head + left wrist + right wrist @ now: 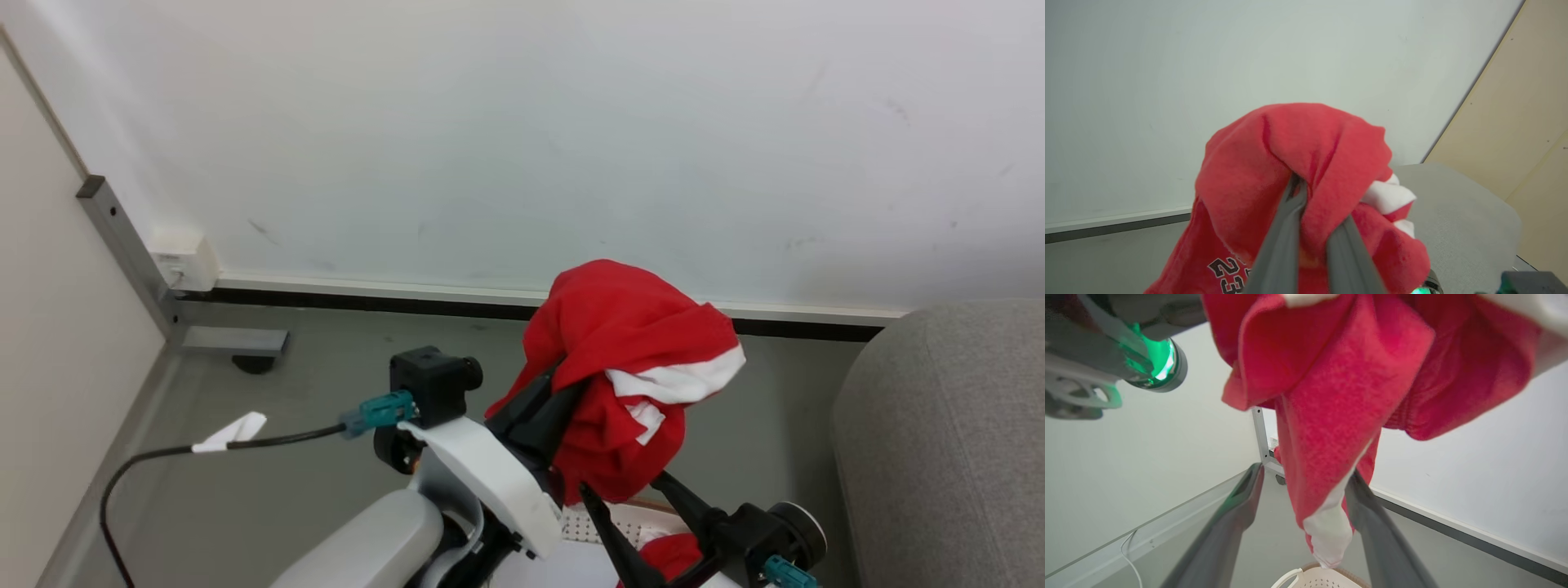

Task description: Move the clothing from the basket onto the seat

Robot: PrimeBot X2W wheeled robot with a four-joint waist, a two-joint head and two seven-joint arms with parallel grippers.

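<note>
While the left gripper (562,385) is pinched shut on a bunched fold of it, the clothing (629,343) hangs in the air above the basket (600,523), short of the seat (939,441). The seat's rounded grey corner fills the right edge of the head view. In the left wrist view the two fingers (1280,245) meet inside the red fabric, which carries a printed "23" low down.

The right gripper (620,482) sits just below with its fingers spread wide, clamping nothing. The garment's white-tipped tail (1327,539) dangles between them, and whether it brushes a finger cannot be told.

Between the held bundle and the seat lies bare grey floor (775,441), open up to the dark skirting (457,302) and the white wall (571,122). On the left a grey metal post (122,237) with a foot stands against a beige panel (49,327). A black cable (163,453) with a white tag trails across the floor there.

Most of the basket is cut off by the lower frame edge and hidden behind both arms, leaving a perforated strip and a bit of brown rim. A second red piece (673,555) lies inside it, largely covered. The left fingertips are buried in cloth.
</note>
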